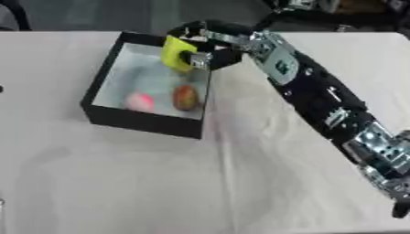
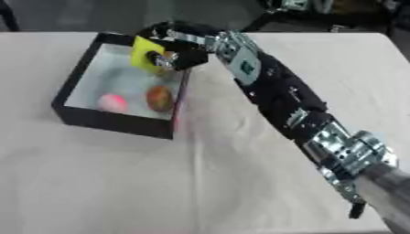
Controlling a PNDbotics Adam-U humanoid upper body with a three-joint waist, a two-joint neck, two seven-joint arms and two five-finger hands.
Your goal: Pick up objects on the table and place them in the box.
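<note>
My right arm reaches from the lower right up to the far right corner of the black box (image 1: 141, 121). There my right hand (image 1: 205, 45) is open, letting go of a yellow block-shaped object (image 1: 177, 53) over the box's inside, near its far right wall. On the box's pale floor lie a pink round object (image 1: 138, 102) and a brownish oval object (image 1: 185, 97), side by side near the front wall. My left hand shows in neither view.
The box stands at the left middle of a white-covered table (image 1: 200, 183). A dark floor with some equipment lies beyond the table's far edge. My right forearm (image 2: 276, 91) crosses the table's right half diagonally.
</note>
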